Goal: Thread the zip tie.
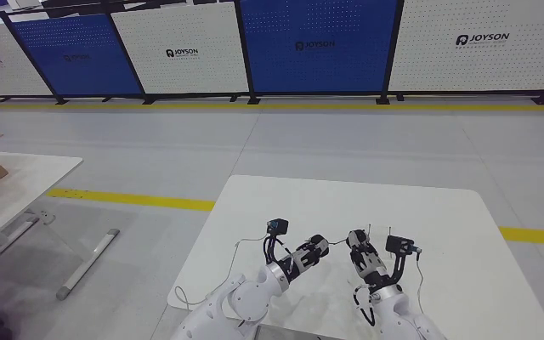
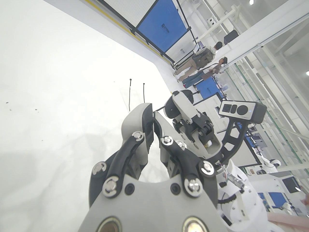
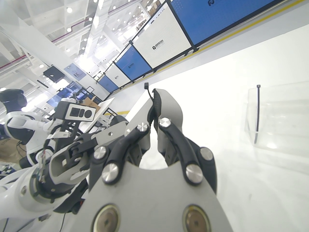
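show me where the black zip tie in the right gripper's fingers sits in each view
Top view: thin black plastic zip tie stretched between left gripper and right gripper, over the white table.
Left wrist view: short strand leaving the left fingers' tips.
Right wrist view: head poking past the right fingers.
Shared landmark: blue and white perforated wall panels.
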Action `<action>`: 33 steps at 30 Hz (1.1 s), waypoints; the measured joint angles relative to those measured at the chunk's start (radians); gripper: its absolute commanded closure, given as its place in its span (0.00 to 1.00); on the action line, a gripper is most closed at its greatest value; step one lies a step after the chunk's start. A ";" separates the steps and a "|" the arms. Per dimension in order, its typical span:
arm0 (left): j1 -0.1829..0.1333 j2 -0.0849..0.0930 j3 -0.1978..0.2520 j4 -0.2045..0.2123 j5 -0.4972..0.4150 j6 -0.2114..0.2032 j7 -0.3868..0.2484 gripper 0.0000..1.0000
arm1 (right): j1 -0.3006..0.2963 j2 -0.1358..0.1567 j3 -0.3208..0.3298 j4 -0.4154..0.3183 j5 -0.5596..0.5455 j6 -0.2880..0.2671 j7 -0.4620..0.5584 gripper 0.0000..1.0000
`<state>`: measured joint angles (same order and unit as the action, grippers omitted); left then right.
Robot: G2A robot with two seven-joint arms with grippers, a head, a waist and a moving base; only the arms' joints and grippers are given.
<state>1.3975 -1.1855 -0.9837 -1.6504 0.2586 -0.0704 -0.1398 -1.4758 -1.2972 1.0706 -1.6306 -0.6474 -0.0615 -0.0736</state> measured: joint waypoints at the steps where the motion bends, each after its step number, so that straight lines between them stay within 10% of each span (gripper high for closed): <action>1: 0.000 0.000 0.000 0.000 0.000 0.000 0.000 1.00 | -0.004 0.000 0.002 -0.003 -0.002 -0.002 -0.005 1.00; 33: 0.000 0.000 0.000 0.000 0.000 0.000 0.000 1.00 | -0.017 -0.014 0.021 -0.002 -0.021 -0.012 -0.005 1.00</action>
<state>1.3975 -1.1855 -0.9837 -1.6504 0.2585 -0.0704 -0.1398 -1.4931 -1.3112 1.0915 -1.6329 -0.6684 -0.0737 -0.0783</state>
